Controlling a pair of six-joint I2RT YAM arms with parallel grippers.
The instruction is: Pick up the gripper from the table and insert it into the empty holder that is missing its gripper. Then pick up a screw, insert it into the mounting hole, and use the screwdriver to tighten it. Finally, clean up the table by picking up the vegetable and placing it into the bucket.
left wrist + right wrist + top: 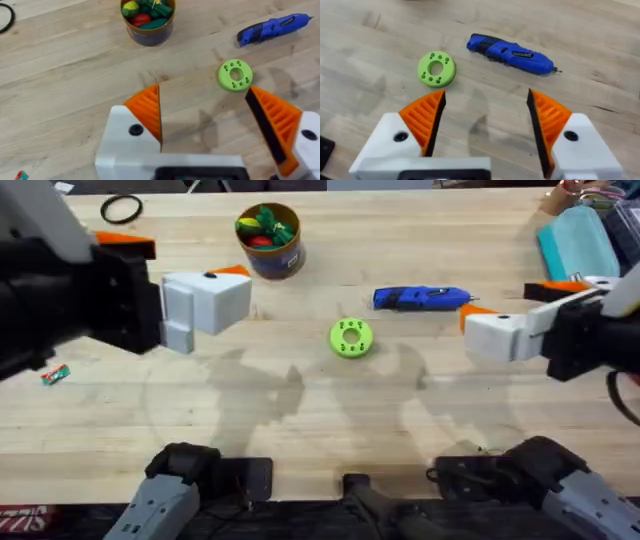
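The blue screwdriver (420, 298) (272, 29) (510, 51) lies on the wooden table (320, 420), right of centre. A bucket (272, 240) (148, 20) with a yellow rim stands at the back. Inside it, a dark green vegetable (153, 23) lies among red and yellow toy pieces. My left gripper (185, 260) (202, 100) hovers open at the left, with nothing between its orange pads. At the right, near the screwdriver's tip, my right gripper (515, 298) (486, 105) is open and empty too. The loose gripper, its holder and the screw are out of view.
A lime-green disc with holes (351, 337) (235, 75) (436, 69) lies at the table's centre. A black ring (120, 210) sits at the back left. Teal items (580, 240) are at the back right. A small red-and-green scrap (55, 373) lies at the left.
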